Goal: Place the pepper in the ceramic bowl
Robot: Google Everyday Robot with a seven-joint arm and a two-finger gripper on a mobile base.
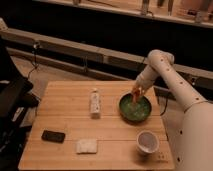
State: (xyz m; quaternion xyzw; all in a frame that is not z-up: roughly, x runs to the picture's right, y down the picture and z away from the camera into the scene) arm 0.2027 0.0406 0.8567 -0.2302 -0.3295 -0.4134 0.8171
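The claw (136,93) hangs over the far rim of the ceramic bowl (135,108), pointing down into it from the end of the white arm (170,80) that reaches in from the right. The pepper (135,91) shows as a small orange-red shape right at the claw's tip, above the bowl's speckled green inside; the claw is partly open, though the fingers themselves are hard to make out. The bowl sits on the right half of the wooden worktop (65,100). Left of the bowl, near the middle, stands a white bottle (94,103). A small white cup (146,142) sits nearer the front, just beside the bowl. A white folded cloth (86,146) and a dark phone (53,136) lie along the front left.
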